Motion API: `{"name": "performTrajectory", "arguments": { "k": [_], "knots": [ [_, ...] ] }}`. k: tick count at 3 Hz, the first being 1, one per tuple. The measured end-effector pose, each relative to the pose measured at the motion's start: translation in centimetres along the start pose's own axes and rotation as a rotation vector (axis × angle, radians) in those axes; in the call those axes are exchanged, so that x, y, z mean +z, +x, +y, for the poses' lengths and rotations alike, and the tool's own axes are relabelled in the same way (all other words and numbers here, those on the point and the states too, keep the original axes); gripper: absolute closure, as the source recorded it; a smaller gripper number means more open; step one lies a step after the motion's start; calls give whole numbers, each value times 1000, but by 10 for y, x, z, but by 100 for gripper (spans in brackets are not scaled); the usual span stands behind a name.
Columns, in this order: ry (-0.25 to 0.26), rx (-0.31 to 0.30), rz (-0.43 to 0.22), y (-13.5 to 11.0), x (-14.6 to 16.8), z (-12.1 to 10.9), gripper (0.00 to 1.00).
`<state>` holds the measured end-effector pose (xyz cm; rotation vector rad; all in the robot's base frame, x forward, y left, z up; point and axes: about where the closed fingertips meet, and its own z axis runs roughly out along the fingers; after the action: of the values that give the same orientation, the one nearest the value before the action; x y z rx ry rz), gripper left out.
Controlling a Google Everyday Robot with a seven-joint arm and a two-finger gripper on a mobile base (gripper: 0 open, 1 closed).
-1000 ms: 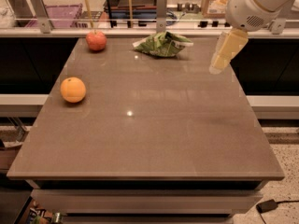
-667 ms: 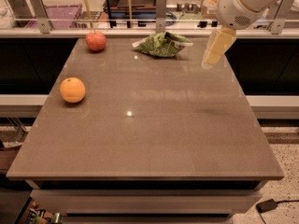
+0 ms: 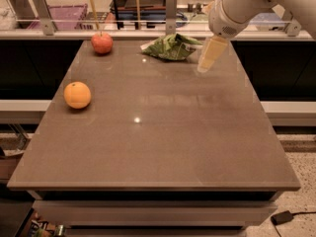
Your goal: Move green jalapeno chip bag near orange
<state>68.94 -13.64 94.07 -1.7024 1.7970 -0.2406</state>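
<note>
The green jalapeno chip bag (image 3: 171,47) lies crumpled at the far edge of the table, right of centre. The orange (image 3: 77,95) sits near the table's left edge, well apart from the bag. My gripper (image 3: 207,62) hangs from the white arm at the upper right, pale and pointing down. It is just to the right of the bag, above the table, and holds nothing that I can see.
A red apple (image 3: 101,42) sits at the far left corner. The brown table (image 3: 158,147) spreads toward me. Behind it runs a counter with a railing, posts and a purple bin (image 3: 66,14).
The arm and gripper have moved left, closing in on the chip bag's right side. The bag, orange and apple have not moved.
</note>
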Motion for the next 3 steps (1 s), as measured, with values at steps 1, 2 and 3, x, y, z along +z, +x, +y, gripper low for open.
{"name": "performTrajectory", "arguments": {
  "k": [1, 2, 3],
  "knots": [
    [27, 19, 31, 2, 34, -12, 0],
    [28, 20, 32, 2, 35, -13, 0],
    [30, 23, 67, 5, 43, -19, 0]
  ]
}}
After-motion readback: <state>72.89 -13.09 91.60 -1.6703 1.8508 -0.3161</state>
